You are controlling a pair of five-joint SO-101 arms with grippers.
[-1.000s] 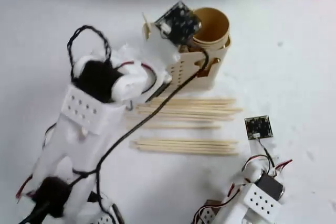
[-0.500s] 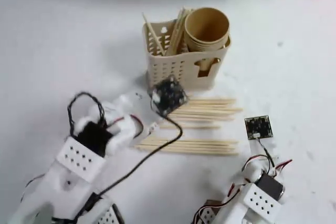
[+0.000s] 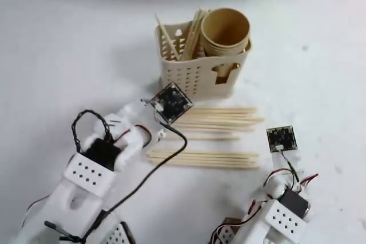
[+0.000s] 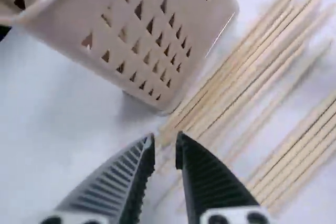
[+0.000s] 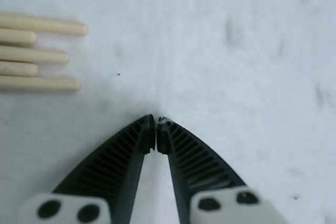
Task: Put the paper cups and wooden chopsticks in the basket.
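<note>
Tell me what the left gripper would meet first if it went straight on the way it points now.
Probably the near ends of the loose chopsticks just ahead of the left gripper; if it passes above them, the basket corner.

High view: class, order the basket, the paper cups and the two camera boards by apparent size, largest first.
1. basket
2. paper cups
3. left arm's camera board and right arm's camera board: alike; the left one looks slightly larger, but may just be nearer the camera, so unranked.
</note>
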